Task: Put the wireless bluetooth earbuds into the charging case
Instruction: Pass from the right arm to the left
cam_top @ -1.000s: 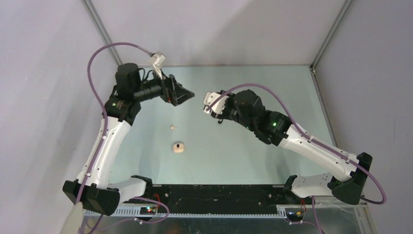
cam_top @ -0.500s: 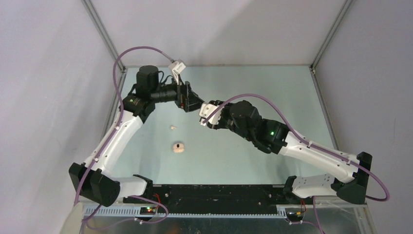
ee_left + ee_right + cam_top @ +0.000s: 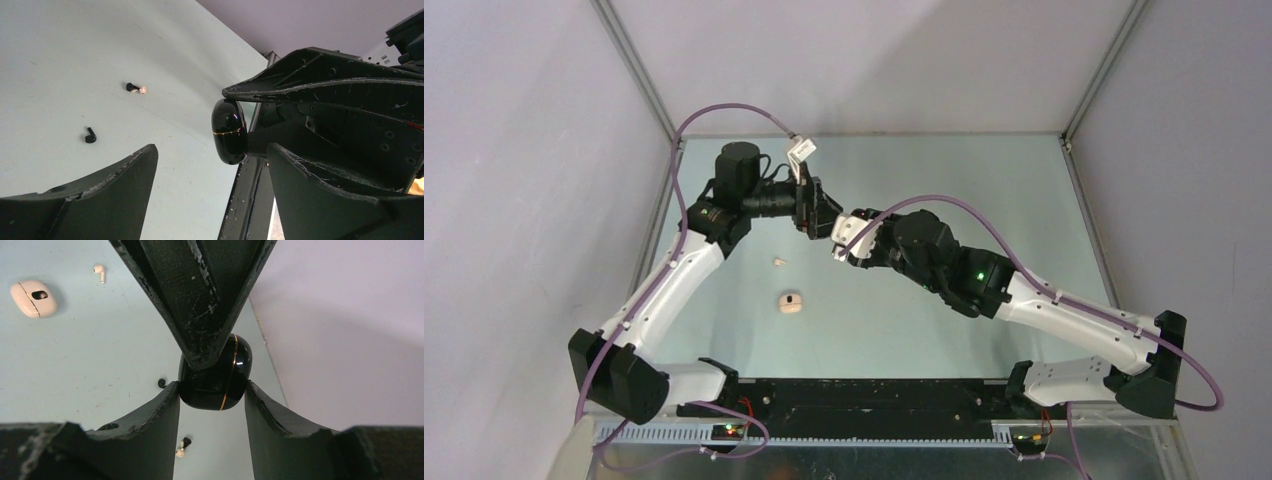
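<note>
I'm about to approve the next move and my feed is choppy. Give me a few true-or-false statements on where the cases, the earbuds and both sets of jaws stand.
1. The right gripper has its jaws shut on a glossy black case. True.
2. The left gripper holds the beige case. False: that case lies on the table, clear of both grippers, and the left jaws stand open.
3. A white earbud lies loose near the beige case. True.
4. Every dark earbud is already stowed. False: two black earbuds lie loose on the table.
</note>
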`<state>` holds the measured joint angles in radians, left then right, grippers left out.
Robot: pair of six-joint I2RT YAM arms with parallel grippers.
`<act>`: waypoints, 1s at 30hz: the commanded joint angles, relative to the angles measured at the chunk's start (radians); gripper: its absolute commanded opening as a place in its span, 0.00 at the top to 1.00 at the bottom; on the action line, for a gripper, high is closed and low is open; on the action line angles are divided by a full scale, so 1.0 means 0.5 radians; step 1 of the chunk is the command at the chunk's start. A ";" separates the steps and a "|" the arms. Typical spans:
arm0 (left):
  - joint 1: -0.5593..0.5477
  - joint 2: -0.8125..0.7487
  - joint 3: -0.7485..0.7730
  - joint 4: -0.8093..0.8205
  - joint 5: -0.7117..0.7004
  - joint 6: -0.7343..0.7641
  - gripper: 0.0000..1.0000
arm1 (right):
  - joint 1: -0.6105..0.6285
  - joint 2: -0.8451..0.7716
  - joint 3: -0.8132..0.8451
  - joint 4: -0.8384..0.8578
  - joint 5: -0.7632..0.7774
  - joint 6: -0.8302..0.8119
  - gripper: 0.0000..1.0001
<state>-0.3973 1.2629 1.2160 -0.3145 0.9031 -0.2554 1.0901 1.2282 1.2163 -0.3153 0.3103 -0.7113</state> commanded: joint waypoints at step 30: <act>-0.096 -0.107 -0.035 -0.042 0.030 0.134 0.84 | 0.108 0.058 0.003 0.248 0.220 -0.058 0.41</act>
<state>-0.4347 1.2488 1.2060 -0.3294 0.9199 -0.2436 1.1397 1.2606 1.2083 -0.2550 0.3969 -0.7380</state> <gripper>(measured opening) 0.245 0.501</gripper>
